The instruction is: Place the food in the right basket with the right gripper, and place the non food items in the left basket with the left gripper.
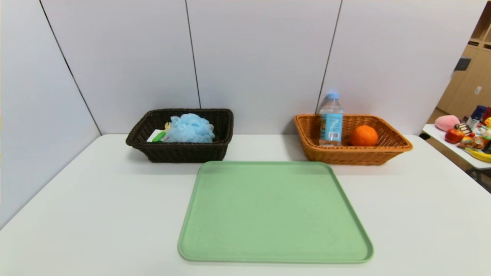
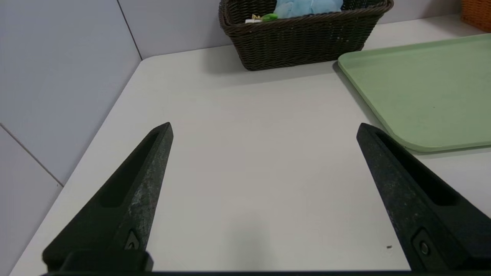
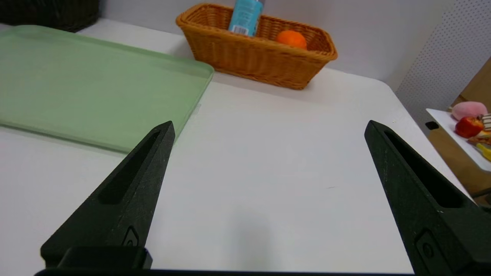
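Both released, gripping nothing: left claw (image 2: 264, 128) over bare white surface (image 2: 249, 153) beside flat green plastic tray (image 2: 425, 88); right claw (image 3: 268, 126) likewise. Fluffy light-blue bath pouf (image 1: 190, 128) inside dark brown woven wicker basket (image 1: 180, 151). Upright clear plastic water bottle (image 1: 331, 120), round orange fruit (image 1: 363, 135) inside orange-tan woven wicker basket (image 1: 345, 155).

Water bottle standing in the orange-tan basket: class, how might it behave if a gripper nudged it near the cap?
The water bottle stands upright, tall and narrow, so it would probably tip. Its clear plastic looks smooth, perhaps slippery. If it fell, it might roll against the orange.
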